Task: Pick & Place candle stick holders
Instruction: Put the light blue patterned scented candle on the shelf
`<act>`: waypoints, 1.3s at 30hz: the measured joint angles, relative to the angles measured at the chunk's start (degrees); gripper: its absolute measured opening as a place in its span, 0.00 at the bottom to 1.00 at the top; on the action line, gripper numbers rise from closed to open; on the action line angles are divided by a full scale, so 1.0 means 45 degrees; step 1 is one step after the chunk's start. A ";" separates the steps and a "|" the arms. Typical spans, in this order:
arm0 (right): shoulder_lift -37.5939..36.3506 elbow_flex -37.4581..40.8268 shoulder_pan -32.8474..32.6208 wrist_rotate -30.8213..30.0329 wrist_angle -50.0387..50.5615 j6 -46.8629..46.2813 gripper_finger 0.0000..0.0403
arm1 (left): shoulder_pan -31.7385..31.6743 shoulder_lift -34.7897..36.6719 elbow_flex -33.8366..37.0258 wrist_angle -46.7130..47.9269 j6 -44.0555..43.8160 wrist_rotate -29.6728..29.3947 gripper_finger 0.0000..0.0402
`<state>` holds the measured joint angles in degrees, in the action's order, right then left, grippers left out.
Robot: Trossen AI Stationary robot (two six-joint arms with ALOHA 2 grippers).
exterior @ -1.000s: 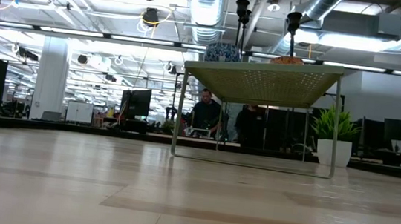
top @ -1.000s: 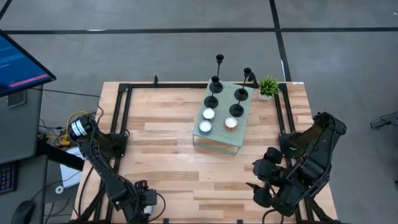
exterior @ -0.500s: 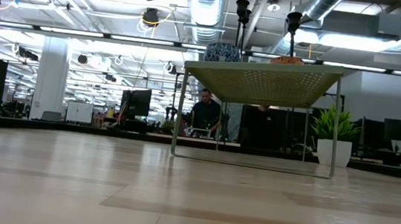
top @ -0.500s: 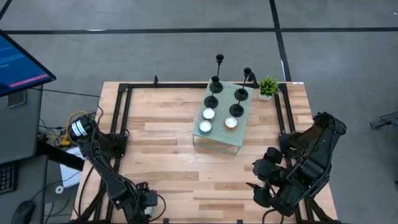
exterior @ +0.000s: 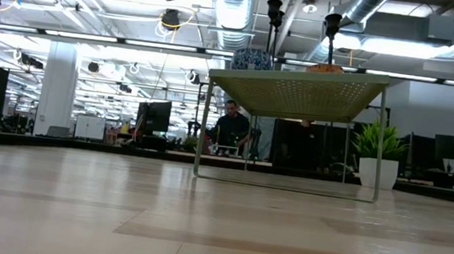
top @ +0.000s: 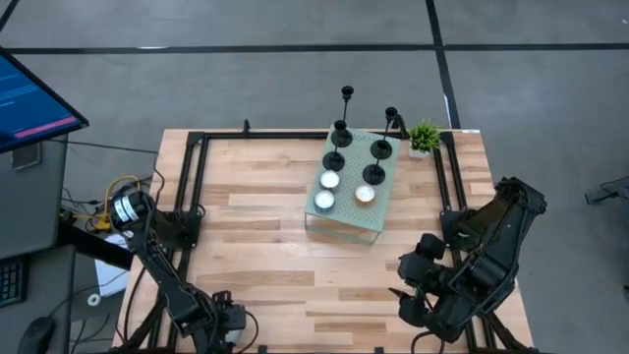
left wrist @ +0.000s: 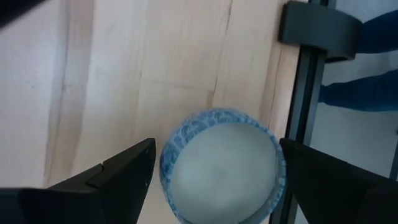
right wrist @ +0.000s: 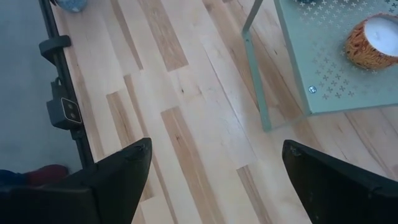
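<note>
Table layout: a raised stand toward the far right, both arms at the near edge.

The small stand (top: 383,221) sits on the wooden table (top: 265,246), right of centre and toward the far side. On it, three tealight candles (top: 329,180) occupy the near half; two candle stick holders (top: 335,157) stand behind them on its far half, and two more (top: 346,95) stand near its far edge. A potted plant (top: 424,137) stands just right of the stand's far corner. The left gripper (top: 218,324) waits at the near left edge, directly above a round cup-like thing (left wrist: 221,165) beside the table's rail. The right gripper (top: 405,295) waits near the right front corner, well apart from the stand.
</note>
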<state>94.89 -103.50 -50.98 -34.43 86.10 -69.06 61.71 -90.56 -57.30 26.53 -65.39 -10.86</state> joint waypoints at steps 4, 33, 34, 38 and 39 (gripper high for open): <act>0.0000 0.0000 0.0000 -0.0006 -0.0120 0.0000 0.87 | -0.0001 0.0000 0.0000 0.0026 0.0120 -0.0075 0.85; 0.0000 0.0000 -0.0106 0.0019 -0.0591 -0.0005 0.82 | -0.0186 -0.0412 -0.0016 0.0300 0.0277 0.1329 0.70; 0.0000 0.0000 -0.0132 0.0015 -0.0591 -0.0005 0.82 | -0.0393 -0.0300 -0.0010 0.0407 0.0479 0.1429 0.69; 0.0000 0.0000 -0.0170 -0.0010 -0.0489 0.0000 0.82 | -0.1259 0.0232 0.0055 0.0884 0.1377 0.1302 0.62; 0.0000 0.0000 -0.0170 -0.0010 -0.0474 0.0000 0.82 | -0.1467 0.0373 0.0036 0.0824 0.1560 0.1304 0.60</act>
<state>94.89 -103.50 -51.75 -34.48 83.96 -69.06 55.11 -88.88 -57.14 30.24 -58.37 -4.99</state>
